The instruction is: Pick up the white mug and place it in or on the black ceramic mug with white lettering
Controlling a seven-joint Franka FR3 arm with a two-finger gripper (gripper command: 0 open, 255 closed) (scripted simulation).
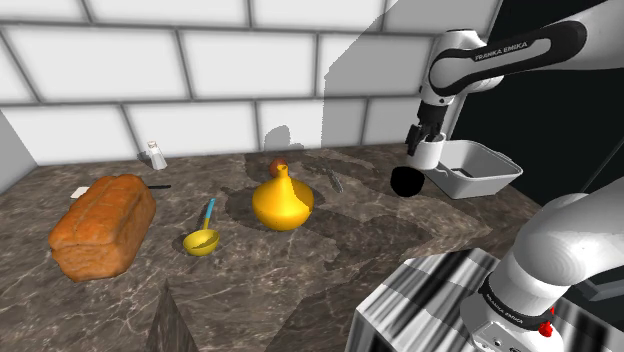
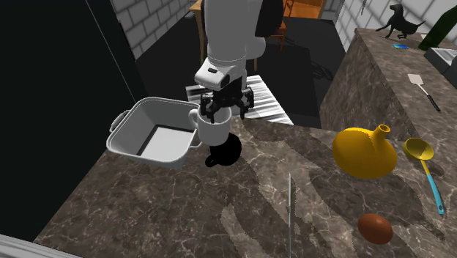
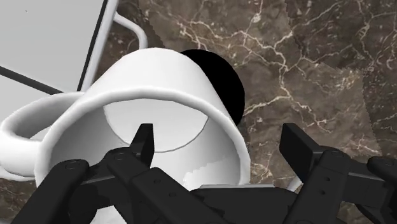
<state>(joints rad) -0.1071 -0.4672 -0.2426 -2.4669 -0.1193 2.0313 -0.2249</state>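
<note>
Shoulder view: pincer [image 1: 427, 140] at 2 o'clock in the frame, open around the wall of the white mug [image 1: 434, 155], which hangs clear of the counter [image 1: 330, 260]. Black mug [image 1: 405, 181] stands on the counter at 7 o'clock of the white mug, very close; contact cannot be told. Grey tub [image 1: 485, 183] at 3 o'clock of both. Yellow jug [image 1: 282, 202] mid-counter, yellow ladle [image 1: 203, 238] at its 8 o'clock, bread loaf [image 1: 103, 225] further out at 9 o'clock.

Second exterior view: pincer [image 2: 220, 108] is open at the white mug's rim, mug upright, handle toward the tub [image 2: 157, 102] at 9 o'clock. Black mug [image 2: 224, 155] directly at 6 o'clock, under it. Yellow jug [image 2: 364, 152] at 3 o'clock, well apart; brown egg [image 2: 375, 228] at 6 o'clock of the jug.

Wrist view: pincer [image 3: 216, 130] has one finger [image 3: 144, 143] inside the white mug [image 3: 159, 83], the other outside, mug wall between them. Black mug [image 3: 222, 83] peeks out behind the white mug, on the counter [image 3: 318, 76]. Tub [image 3: 51, 38] lies on the handle side.
</note>
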